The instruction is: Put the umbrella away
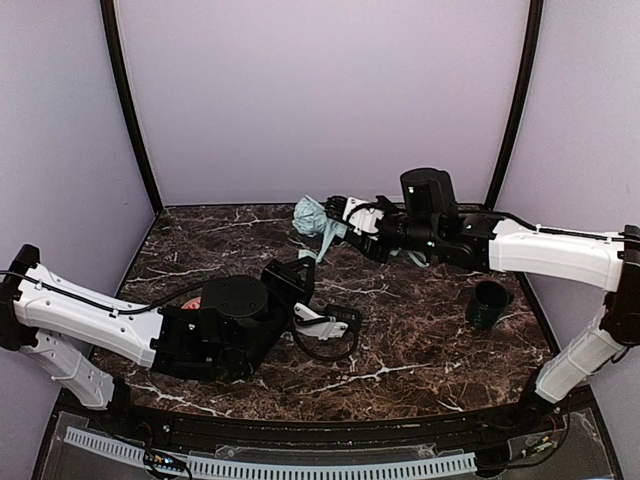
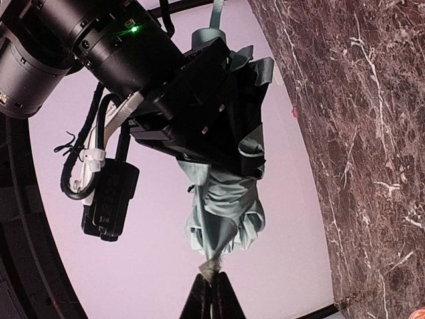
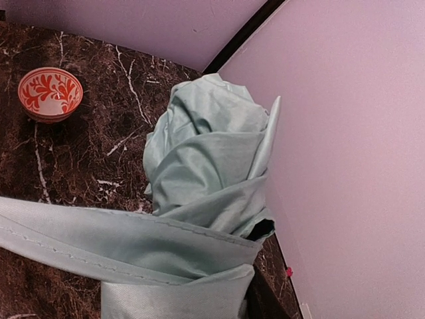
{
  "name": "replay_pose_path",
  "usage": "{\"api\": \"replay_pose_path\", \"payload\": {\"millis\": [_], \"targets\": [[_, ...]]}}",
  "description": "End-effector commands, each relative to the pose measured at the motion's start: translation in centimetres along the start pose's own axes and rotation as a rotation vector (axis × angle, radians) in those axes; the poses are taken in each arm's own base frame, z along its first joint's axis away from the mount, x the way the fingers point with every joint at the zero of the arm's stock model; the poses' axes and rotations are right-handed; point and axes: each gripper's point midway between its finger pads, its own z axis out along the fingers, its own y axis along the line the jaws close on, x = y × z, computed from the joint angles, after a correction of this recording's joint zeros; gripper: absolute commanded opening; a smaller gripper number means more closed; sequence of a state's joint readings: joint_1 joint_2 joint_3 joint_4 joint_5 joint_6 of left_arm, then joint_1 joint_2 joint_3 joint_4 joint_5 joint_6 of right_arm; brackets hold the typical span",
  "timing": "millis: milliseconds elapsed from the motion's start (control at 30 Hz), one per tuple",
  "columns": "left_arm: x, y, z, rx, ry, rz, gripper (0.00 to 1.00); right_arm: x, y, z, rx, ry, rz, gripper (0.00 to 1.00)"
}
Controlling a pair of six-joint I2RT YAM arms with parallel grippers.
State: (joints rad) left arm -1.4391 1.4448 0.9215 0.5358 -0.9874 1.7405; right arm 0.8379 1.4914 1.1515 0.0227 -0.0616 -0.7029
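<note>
Lab booth: plain lilac walls (image 1: 320, 100) enclosing marble-patterned table (image 1: 420, 350).

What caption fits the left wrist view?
Left gripper pinches the umbrella strap while the right gripper clamps its bundled canopy.

Counted one umbrella (image 1: 315, 218), mint green, at the far middle. One cup (image 1: 489, 304), dark green, stood on the right. One bowl (image 3: 50, 93), red and white, showed fully only in the right wrist view. One left arm (image 1: 100, 320) plus one right arm (image 1: 550, 250) made two. One table (image 1: 400, 340), dark marble. Three pale purple walls (image 1: 320, 100) were there: left, far, right.
</note>
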Motion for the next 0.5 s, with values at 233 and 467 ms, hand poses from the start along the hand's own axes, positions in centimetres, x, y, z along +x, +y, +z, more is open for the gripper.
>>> {"api": "replay_pose_path", "payload": {"millis": [233, 467], "targets": [[-3.6, -1.6, -2.0, 0.140, -0.174, -0.134, 0.35, -1.5, -9.9, -4.3, 0.449, -0.051, -0.098, 0.00], [-3.5, 0.6, -4.1, 0.336, -0.427, -0.717, 0.49, -2.5, -8.7, -5.7, 0.456, -0.106, -0.218, 0.00]]}}
